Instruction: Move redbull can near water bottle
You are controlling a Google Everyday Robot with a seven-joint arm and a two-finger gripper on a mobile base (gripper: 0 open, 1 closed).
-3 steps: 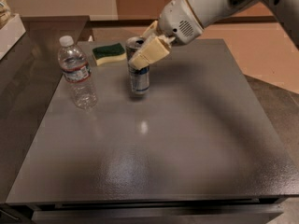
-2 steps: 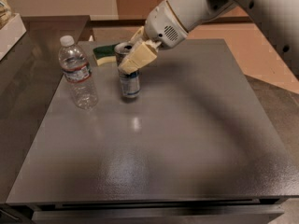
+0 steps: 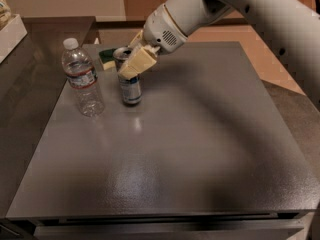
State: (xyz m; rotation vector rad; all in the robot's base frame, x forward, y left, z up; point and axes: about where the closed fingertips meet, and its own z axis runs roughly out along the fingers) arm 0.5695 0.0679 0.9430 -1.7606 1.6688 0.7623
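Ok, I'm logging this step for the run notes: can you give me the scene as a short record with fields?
can: upright, just right of bottle, not touching it
bottle: upright, capped, on table's left part
gripper: at can's top, closed on can
sponge: behind can, near table's far edge
table: grey, flat

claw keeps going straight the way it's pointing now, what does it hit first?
The claw is closed on the can, pointing down and left. Pushed on, the can would probably press into the table first, just right of the bottle; depth there is unclear.
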